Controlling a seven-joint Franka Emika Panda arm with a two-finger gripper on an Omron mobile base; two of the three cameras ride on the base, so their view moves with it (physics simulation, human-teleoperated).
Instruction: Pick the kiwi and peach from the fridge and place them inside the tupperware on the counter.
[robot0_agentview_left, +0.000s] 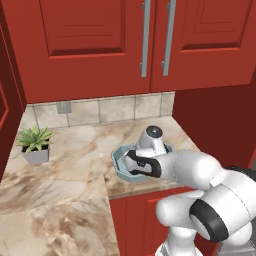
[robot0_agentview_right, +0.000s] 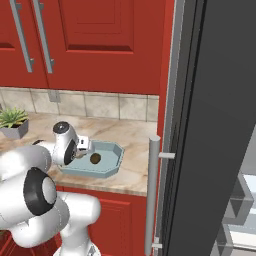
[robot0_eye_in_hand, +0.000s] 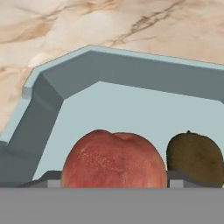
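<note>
At the far left of the beige, brown-veined marble counter (robot0_agentview_left: 65, 165) a small spiky green plant in a grey pot (robot0_agentview_left: 35, 144) stands near the corner, below the pale tiled backsplash (robot0_agentview_left: 100, 111) with its grey wall outlet (robot0_agentview_left: 63, 107) and the red upper cabinets (robot0_agentview_left: 90, 45) with long silver bar handles (robot0_agentview_left: 145, 37). Further right, near the counter's front edge above the red lower cabinet doors (robot0_agentview_left: 132, 220), sits the shallow light blue-grey octagonal tupperware tray (robot0_agentview_right: 116, 159). The white arm's two-finger gripper (robot0_eye_in_hand: 113, 180) reaches down into the tray, and between its two dark finger tips (robot0_eye_in_hand: 49, 180) sits the round orange-red peach (robot0_eye_in_hand: 113, 158), low over the tray's pale floor; the tips stand at either side of the fruit and seem to be clasping it, though the contact itself is hidden at the bottom of the hand view. Just beside the peach, on its right in the hand view, the small dark brown, olive-tinged kiwi (robot0_eye_in_hand: 194, 157) lies on the tray floor; from the right base view it shows as a dark ball (robot0_agentview_right: 95, 158) in the middle of the tray. At the far right stands the tall fridge with its dark grey door (robot0_agentview_right: 215, 125) swung open, a long silver bar handle (robot0_agentview_right: 152, 192) along its edge, and pale shelves visible beyond it.
</note>
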